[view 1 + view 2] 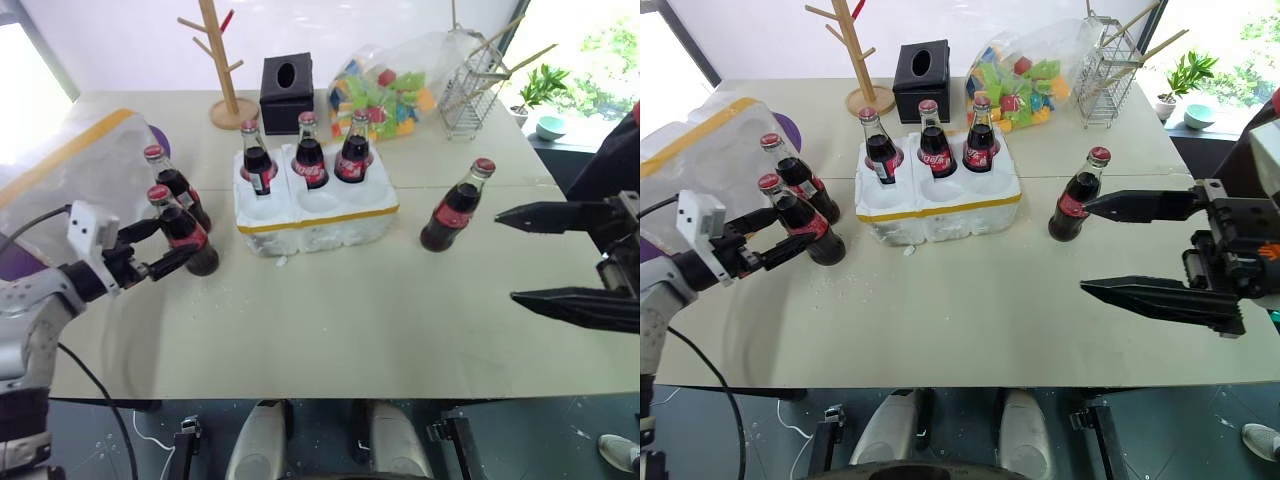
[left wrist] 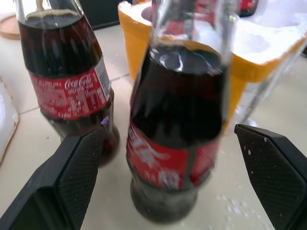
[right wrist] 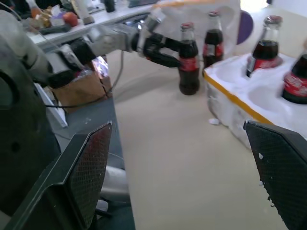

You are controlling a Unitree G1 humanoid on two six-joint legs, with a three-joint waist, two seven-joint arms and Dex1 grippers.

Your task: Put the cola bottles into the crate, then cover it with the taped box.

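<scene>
Fingers of my left tool (image 1: pixel 168 250) stand wide apart around the nearer of two cola bottles (image 1: pixel 185 235) on the left side of the bench (image 1: pixel 350 320). One finger is on each side of its lower body, and in the left wrist view there is a clear gap between each pad and the glass, so nothing is clamped. The second bottle of that pair (image 1: pixel 175 188) stands just behind it, upright, close to the taped box (image 1: pixel 70 165), which sits at the bench's left edge with a yellow band running across it.

My right tool (image 1: pixel 1140 250) is also fully spread and holds nothing. It hovers over the right side of the bench, pointing across toward the left, its upper finger (image 1: pixel 1140 205) tip just beside a lone upright bottle (image 1: pixel 1075 205); I cannot tell whether they touch.

The crate (image 1: pixel 315 215) sits mid-bench with its yellow band around the side. Three bottles (image 1: pixel 310 155) stand in its back row of wells, and the three front wells are bare. Behind it are a black tissue box (image 1: pixel 287 82), a wooden peg stand (image 1: pixel 225 60), a clear bag of coloured blocks (image 1: pixel 390 85) and a wire rack (image 1: pixel 470 90).
</scene>
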